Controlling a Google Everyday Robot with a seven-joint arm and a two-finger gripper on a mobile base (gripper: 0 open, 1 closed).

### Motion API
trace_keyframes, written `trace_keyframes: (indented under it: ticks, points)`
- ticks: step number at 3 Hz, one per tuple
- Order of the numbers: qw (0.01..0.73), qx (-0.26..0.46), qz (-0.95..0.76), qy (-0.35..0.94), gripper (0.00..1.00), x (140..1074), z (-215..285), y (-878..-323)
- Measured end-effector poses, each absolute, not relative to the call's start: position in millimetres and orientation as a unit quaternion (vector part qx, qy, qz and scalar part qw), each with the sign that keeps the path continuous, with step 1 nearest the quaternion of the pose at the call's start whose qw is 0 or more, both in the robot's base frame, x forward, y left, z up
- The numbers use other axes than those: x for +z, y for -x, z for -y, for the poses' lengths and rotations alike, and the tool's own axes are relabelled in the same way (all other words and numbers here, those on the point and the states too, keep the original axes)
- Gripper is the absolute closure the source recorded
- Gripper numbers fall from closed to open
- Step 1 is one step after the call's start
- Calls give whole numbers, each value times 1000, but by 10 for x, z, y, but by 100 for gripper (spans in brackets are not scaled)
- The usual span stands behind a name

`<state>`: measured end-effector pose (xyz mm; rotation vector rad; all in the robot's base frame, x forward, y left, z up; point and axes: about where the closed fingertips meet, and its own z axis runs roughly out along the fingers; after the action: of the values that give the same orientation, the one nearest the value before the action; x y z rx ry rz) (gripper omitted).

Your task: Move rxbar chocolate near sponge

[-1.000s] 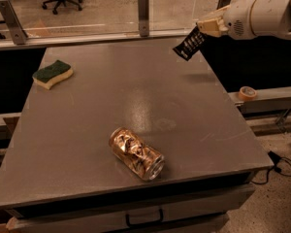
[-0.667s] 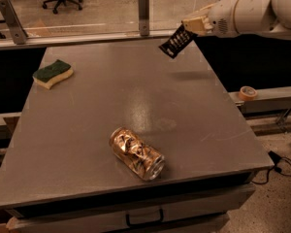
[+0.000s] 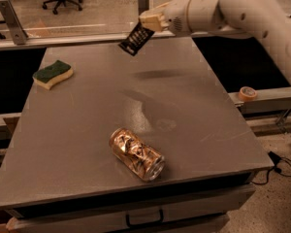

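My arm (image 3: 247,6) wears a smooth cream-white shell, built from fat rounded tubes that step down in girth toward the wrist. Along the biggest link I can see a few small dark round recesses (image 3: 265,33), likely screw holes, spaced well apart. A thin seam rings the shell where the large link meets the narrower wrist section (image 3: 194,13). On that section, close to the end, sits a patch of tiny dark dots like a grille. The gripper (image 3: 146,23), above the far edge of the surface (image 3: 87,144), is a warmer tan than the shell, blocky and squared off, with faint ribbing across its jaws. No cables show.
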<state>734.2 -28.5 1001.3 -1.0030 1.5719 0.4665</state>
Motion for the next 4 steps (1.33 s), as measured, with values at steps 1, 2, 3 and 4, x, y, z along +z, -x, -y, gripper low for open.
trace_keyframes:
  ticks: [1,2,3,4]
  points:
    - [567,241,-663,425,100,9922,-307,-7266]
    - [561,258,-664,422,100,9727,-758,-7205]
    - [552,268,-675,410,100,9466,-1110,-7238]
    - [536,278,-690,399,83,9212,-1356,-7293]
